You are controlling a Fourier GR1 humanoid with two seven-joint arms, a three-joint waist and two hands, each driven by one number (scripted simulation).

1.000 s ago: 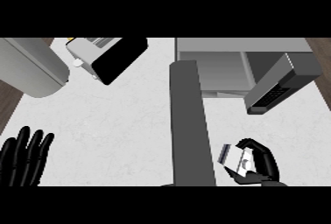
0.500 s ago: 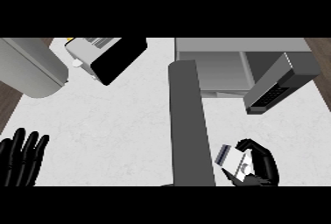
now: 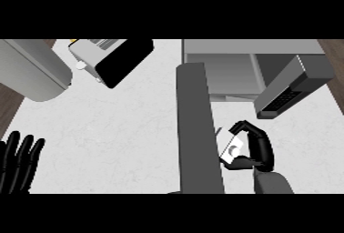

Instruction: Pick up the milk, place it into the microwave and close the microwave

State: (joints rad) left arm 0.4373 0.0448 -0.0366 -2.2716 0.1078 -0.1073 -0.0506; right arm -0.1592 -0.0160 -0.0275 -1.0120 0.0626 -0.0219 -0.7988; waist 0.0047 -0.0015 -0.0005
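The robot's right hand [image 3: 259, 146] is curled round the milk [image 3: 232, 149], a small white carton, near the lower right of the head view. Its fingers [image 3: 243, 124] hook over the carton's far end and the thumb presses in at the near end, so the carton is pinched between them and partly hidden. The milk is just to the right of a long dark grey door [image 3: 199, 132], which stands open and runs from the microwave [image 3: 225, 68] down toward the robot. Whether the carton touches the door cannot be told. The microwave's pale grey inside shows at the upper right, well apart from the milk, and a grey panel with buttons [image 3: 290, 93] slants beside it.

The left hand [image 3: 19, 163] rests at the lower left edge over the white desk [image 3: 121, 132], fingers straight and spread, holding nothing. A white appliance with a black side [image 3: 118, 61] sits at the far left of the desk.
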